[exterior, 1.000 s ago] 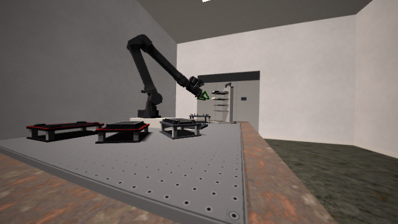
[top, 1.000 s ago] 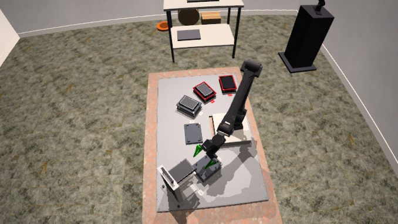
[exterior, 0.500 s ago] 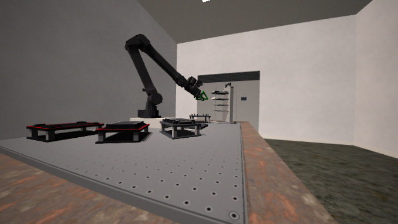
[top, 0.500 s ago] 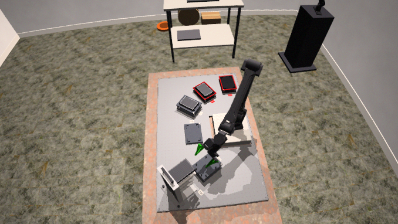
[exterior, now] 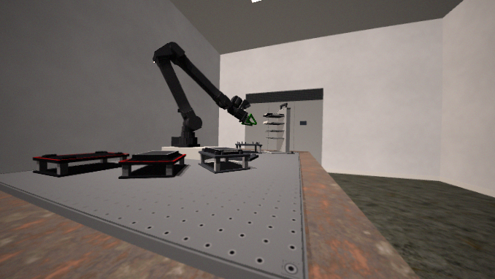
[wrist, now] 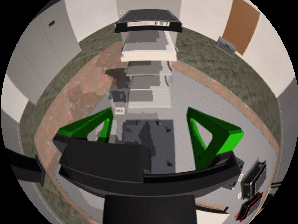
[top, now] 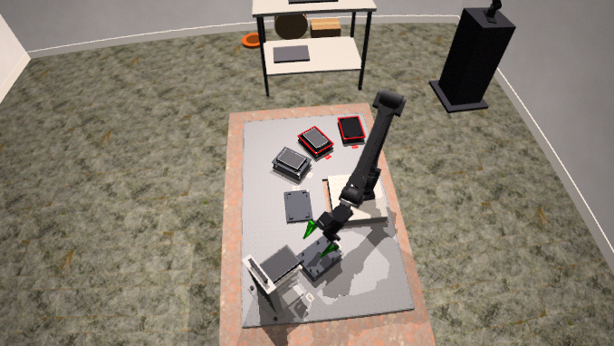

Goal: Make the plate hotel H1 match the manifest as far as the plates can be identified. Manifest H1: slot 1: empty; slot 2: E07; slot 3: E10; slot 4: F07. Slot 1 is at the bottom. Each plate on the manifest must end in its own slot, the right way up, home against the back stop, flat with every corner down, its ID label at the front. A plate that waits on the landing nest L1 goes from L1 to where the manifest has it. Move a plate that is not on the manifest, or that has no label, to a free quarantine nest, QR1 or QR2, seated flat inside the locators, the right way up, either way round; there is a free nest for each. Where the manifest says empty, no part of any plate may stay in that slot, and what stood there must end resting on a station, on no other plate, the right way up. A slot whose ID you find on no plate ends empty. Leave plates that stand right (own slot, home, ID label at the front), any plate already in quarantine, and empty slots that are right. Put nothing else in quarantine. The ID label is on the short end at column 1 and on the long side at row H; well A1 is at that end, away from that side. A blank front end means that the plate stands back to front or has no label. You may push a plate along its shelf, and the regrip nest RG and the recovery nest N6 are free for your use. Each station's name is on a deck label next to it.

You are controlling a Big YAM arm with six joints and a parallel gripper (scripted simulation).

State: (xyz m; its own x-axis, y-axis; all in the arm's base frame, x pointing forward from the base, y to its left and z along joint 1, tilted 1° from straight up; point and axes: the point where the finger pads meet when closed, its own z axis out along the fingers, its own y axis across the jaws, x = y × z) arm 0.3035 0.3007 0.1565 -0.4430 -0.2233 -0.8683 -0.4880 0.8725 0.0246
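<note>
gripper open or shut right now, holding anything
Open and holding nothing. The gripper has its green fingers spread wide apart in the wrist view, with only a dark nest on the deck visible between them.

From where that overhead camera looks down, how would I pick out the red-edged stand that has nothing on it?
Start at the grey table and go to its far end, by the robot arm's raised elbow. Two red-edged stands sit side by side there. The bare one is nearer the arm and shows only a dark inside; its neighbour carries a grey plate.

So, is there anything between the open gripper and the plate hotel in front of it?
Nothing visible. The gripper hangs open above a nest, and the plate hotel stands just beyond with free space between.
</note>
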